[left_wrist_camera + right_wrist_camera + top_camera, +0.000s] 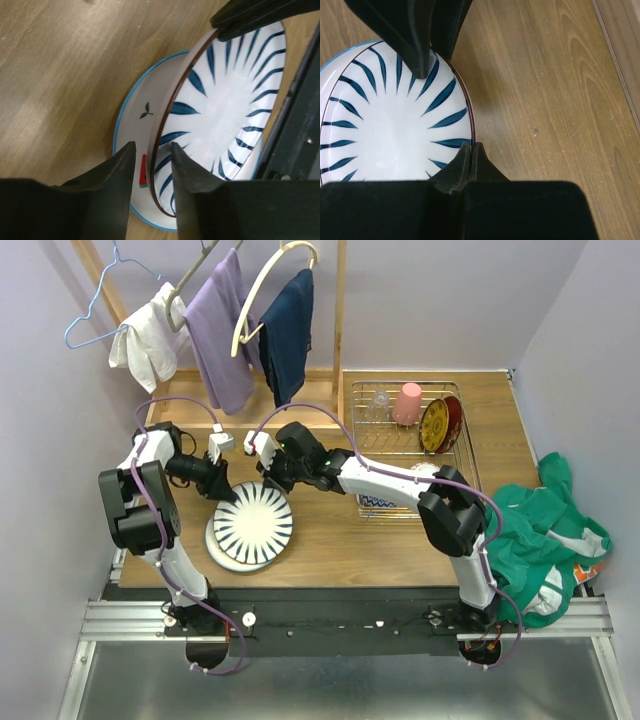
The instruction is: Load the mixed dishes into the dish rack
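**Item:** white plate with dark blue radial stripes (252,523).
**Location:** near left of the wooden surface (340,540), apparently tilted on a blue-rimmed plate (131,117). The dish rack (465,455) is well apart, far right.
**Left fingers** (119,167): parted, straddling the plate's rim, not clamped.
**Right fingers** (484,169): pressed together on the same rim, apparently pinching it.
**Note:** the carry runs rightward, and the right arm is nearer the rack.

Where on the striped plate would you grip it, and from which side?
Its thin rim, edge-on from the left, one finger over and one under. The striped plate is too wide to span, and its rim stands clear of the plate beneath.
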